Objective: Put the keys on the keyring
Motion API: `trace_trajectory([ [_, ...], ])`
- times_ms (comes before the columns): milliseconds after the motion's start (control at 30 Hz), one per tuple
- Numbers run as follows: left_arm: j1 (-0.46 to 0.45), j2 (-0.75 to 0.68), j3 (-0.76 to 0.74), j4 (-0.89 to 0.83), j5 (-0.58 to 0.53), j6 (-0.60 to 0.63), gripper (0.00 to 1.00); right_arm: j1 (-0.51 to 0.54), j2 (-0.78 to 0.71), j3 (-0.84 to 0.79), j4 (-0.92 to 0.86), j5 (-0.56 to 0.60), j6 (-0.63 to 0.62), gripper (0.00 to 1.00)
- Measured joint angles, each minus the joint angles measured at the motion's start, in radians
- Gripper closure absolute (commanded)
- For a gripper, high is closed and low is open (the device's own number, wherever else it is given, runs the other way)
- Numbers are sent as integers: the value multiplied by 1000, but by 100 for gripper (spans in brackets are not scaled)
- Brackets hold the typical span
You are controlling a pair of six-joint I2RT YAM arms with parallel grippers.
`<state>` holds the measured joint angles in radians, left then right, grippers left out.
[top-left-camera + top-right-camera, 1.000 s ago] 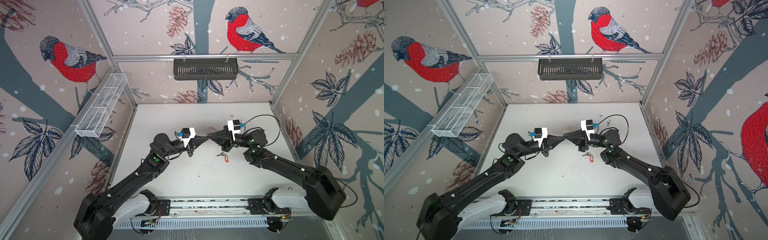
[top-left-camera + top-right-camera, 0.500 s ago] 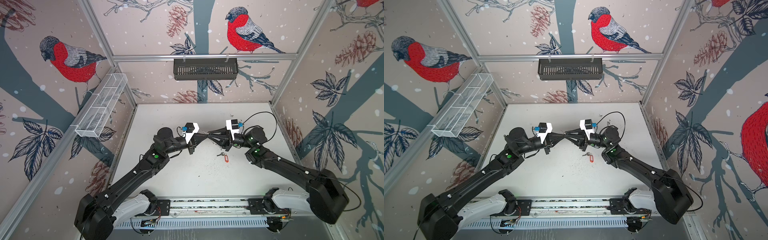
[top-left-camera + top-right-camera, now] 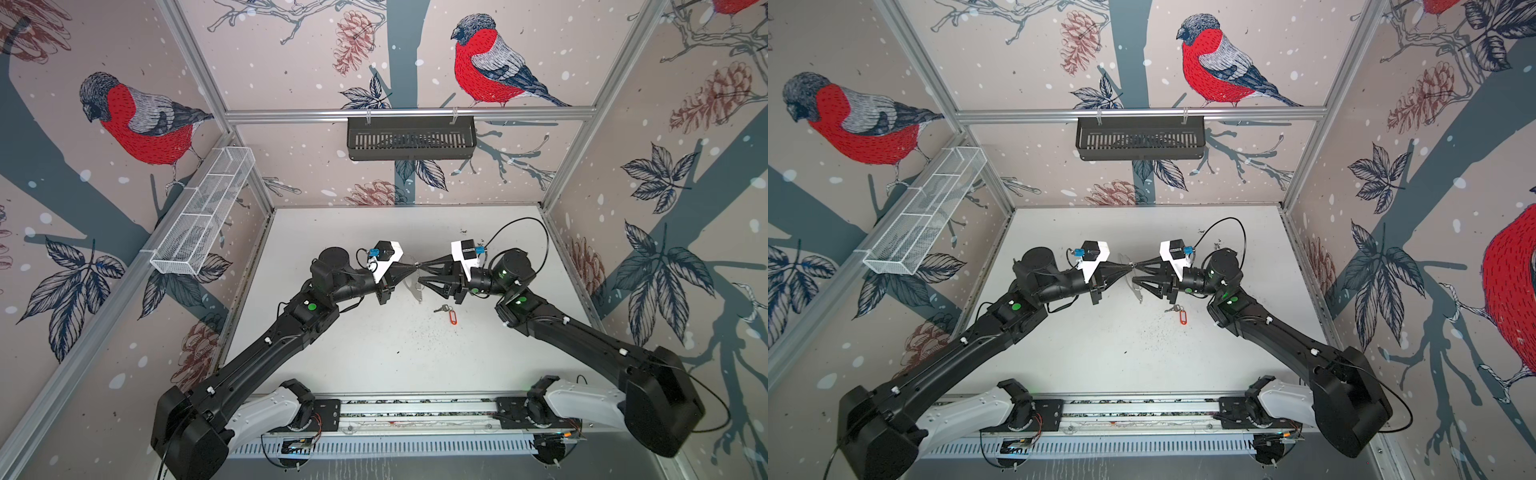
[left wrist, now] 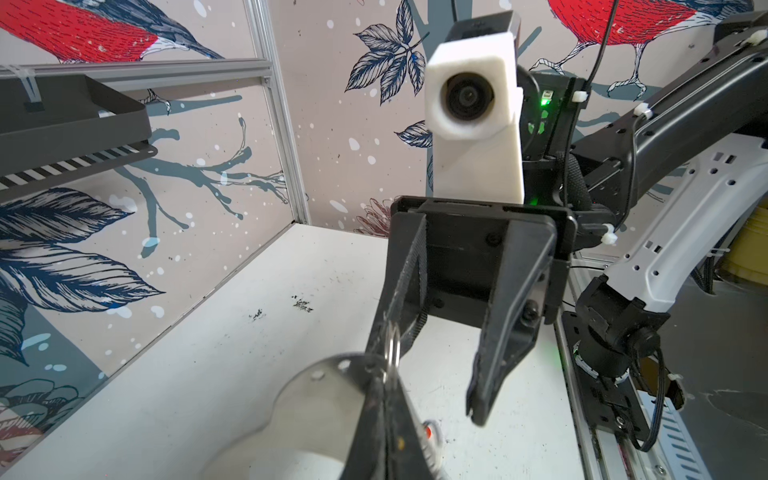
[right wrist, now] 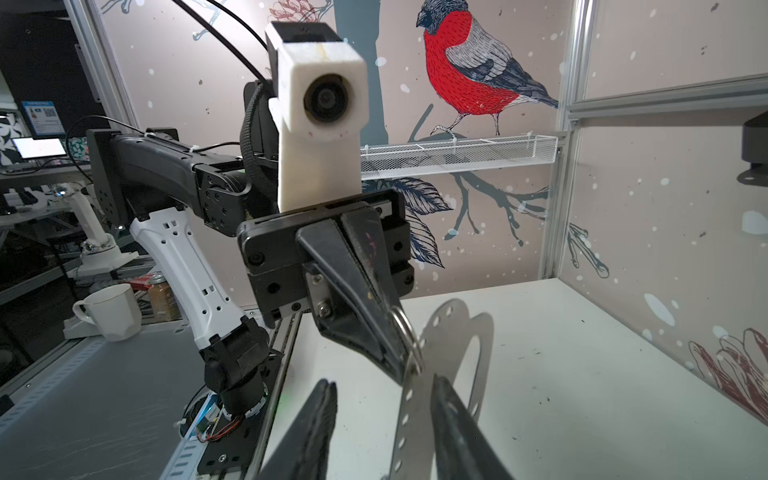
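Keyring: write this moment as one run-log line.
left claw: shut on keyring | right claw: open at keyring | red-tag key: lying on table

right gripper jaws opened, now apart

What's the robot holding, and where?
The left gripper pinches the keyring at its holed edge, by a small metal ring. The right gripper is open, holding nothing.
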<state>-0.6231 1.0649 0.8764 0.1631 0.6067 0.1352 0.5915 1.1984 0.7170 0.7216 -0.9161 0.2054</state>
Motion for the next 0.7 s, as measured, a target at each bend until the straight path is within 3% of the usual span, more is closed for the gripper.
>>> trace_trajectory([
  [400,-2,159,213,-329,-121,74,100,-45,-72,18,-244,87,-129,55],
  [700,-5,259,361,-560,-195,103,100,-83,-74,8,-303,142,-192,58],
])
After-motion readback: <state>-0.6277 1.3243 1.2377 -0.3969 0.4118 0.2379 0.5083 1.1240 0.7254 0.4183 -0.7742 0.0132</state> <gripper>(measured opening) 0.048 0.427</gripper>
